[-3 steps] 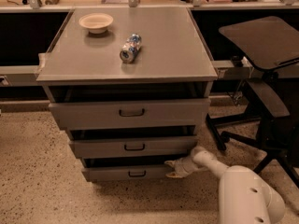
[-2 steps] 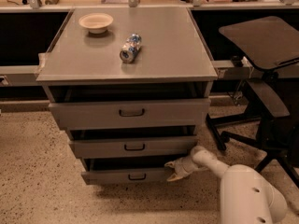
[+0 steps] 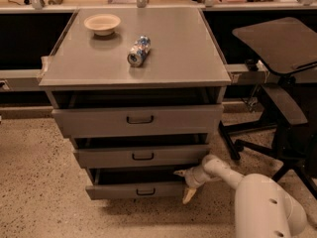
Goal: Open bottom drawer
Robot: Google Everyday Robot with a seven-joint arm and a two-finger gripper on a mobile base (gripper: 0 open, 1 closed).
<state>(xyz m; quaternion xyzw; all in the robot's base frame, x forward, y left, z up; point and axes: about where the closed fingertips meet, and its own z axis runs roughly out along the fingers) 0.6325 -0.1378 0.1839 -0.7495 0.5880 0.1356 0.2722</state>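
Note:
The bottom drawer (image 3: 133, 190) is the narrowest grey front of three, low in the cabinet, with a small dark bar handle (image 3: 145, 192). It stands pulled out a little, with a dark gap above it. My gripper (image 3: 185, 184) sits at the drawer's right end, on a white arm (image 3: 257, 202) that comes in from the lower right. Its two pale fingers are spread, one above the drawer front's right corner and one below it, holding nothing.
The grey cabinet top (image 3: 133, 58) carries a cream bowl (image 3: 102, 23) and a can lying on its side (image 3: 138, 51). The top drawer (image 3: 138, 119) and middle drawer (image 3: 142, 156) also stand partly out. A dark office chair (image 3: 280, 78) stands close on the right. The floor is speckled.
The bottom drawer has come out a little further toward me. My gripper has risen slightly along its right end, with its fingers now spread wider.

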